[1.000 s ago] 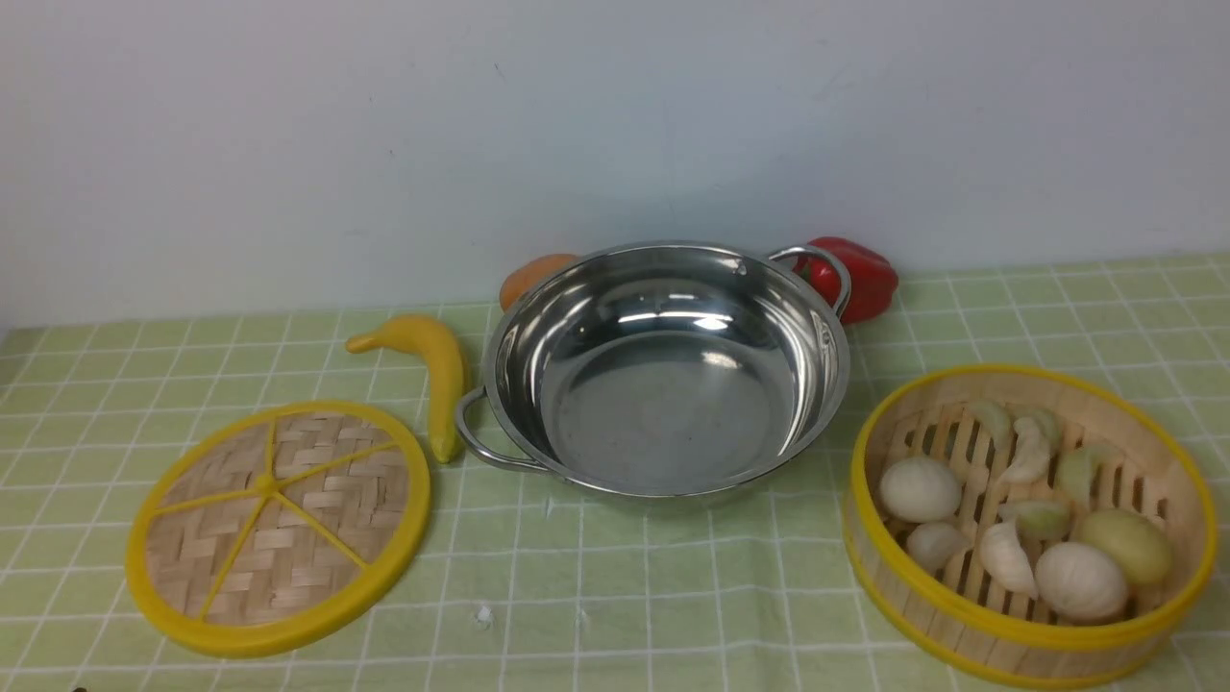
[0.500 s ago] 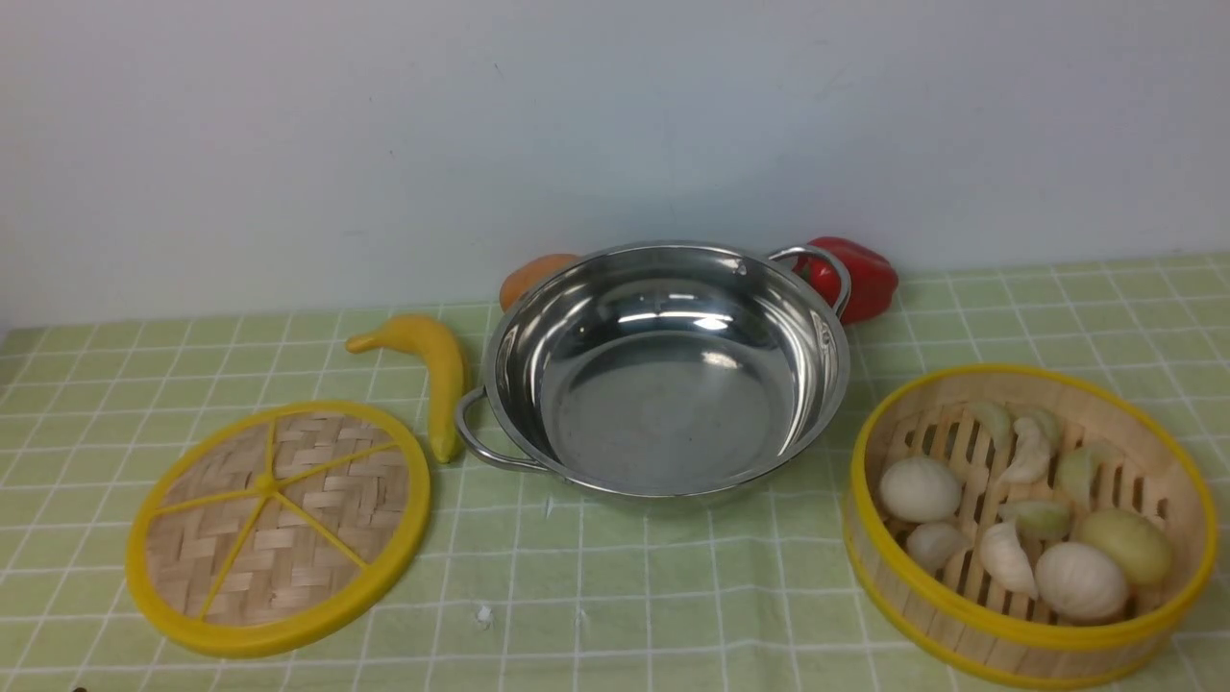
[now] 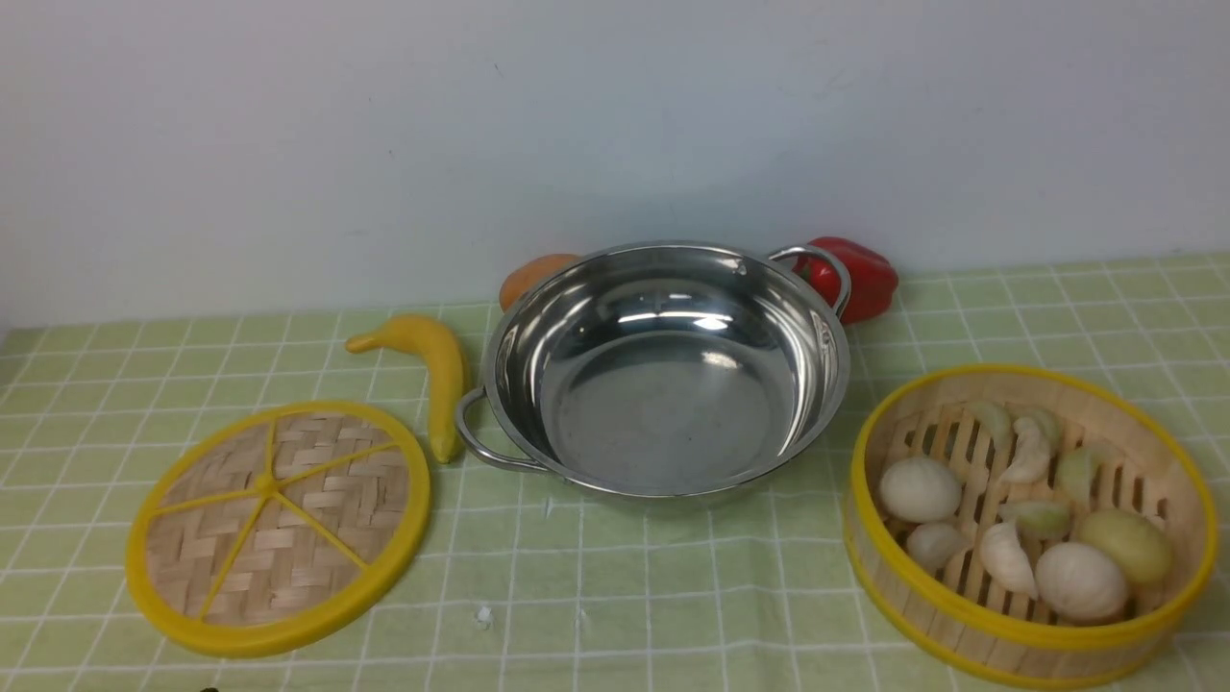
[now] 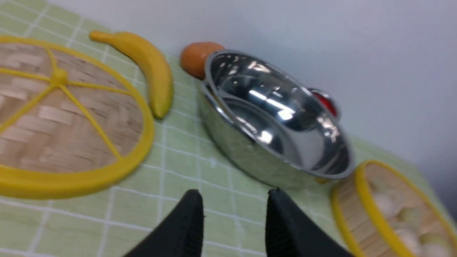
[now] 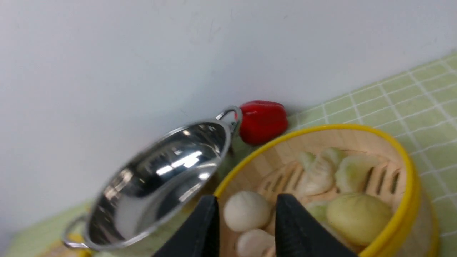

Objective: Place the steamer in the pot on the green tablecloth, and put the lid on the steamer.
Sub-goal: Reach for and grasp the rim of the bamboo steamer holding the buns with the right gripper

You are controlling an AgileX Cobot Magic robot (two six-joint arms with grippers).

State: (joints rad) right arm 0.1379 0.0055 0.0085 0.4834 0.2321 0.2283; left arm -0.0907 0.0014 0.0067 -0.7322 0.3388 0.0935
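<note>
The steamer, a bamboo basket with yellow rims holding white and pale green buns, sits at the right on the green tablecloth. The shiny pot stands empty in the middle. The woven lid lies flat at the left. Neither gripper shows in the front view. In the left wrist view my left gripper hangs open over bare cloth between lid and pot. In the right wrist view my right gripper is open above the steamer's near side, holding nothing.
A toy banana lies between lid and pot. An orange and a red pepper sit behind the pot against the white wall. The steamer sits close to the cloth's front right edge.
A small dark speck at the front view's bottom edge has shifted to the right. The steamer, pot and lid have not moved.
</note>
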